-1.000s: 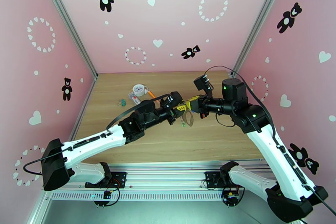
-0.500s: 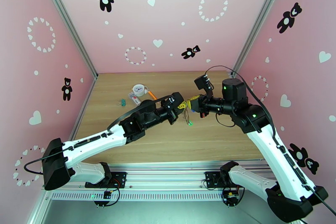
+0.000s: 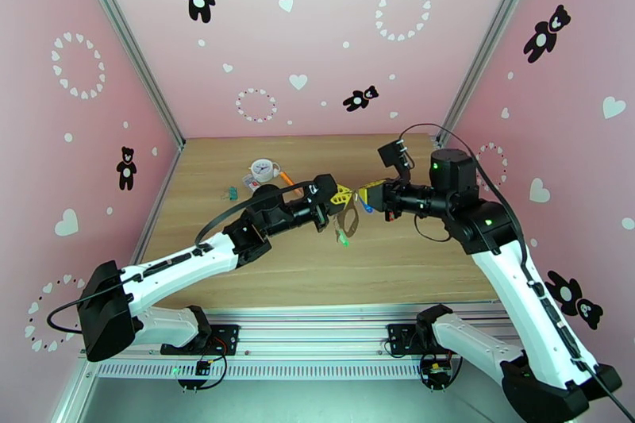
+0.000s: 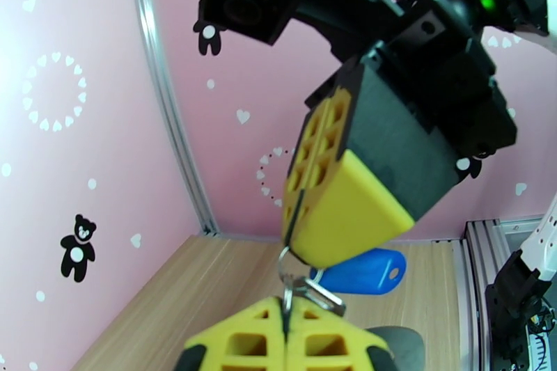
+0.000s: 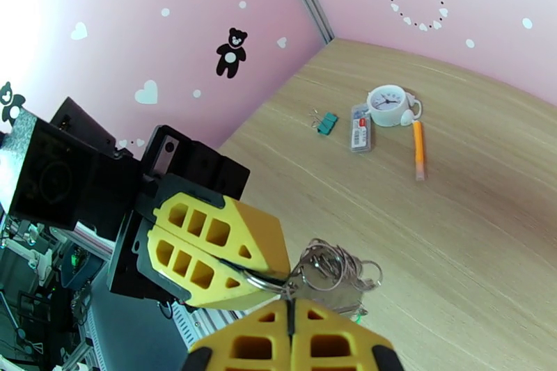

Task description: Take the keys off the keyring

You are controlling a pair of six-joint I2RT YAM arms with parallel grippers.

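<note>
Table (image 3: 413, 258): bare wood, pink walls on three sides. Clutter lies at the far left, well apart from the work: small white clock (image 5: 385, 102), orange pen (image 5: 418, 148), red-and-white tag (image 5: 360, 127), teal clip (image 5: 326, 122).

Left gripper (image 3: 343, 197) and right gripper (image 3: 365, 196) meet almost tip to tip above mid-table, raised off the wood. Both pairs of yellow fingers are pressed together. The right one pinches the thin metal ring at the top of the keyring (image 3: 348, 220). The left one pinches metal just beside that; ring or key shank, cannot tell which.

The keyring hangs in the air between the two grippers. Its brown-grey strap loop dangles below them, clear of the table.

Keys: the green-tagged key (image 3: 344, 240) hangs lowest, under the loop. The blue-tagged key (image 4: 362, 271) sits close under the right fingers. Both look attached to the bunch of rings (image 5: 335, 273).

Progress, as judged: nothing is off yet. A grip is set on both sides. Working each key round and off the ring remains, with both keys to go.
</note>
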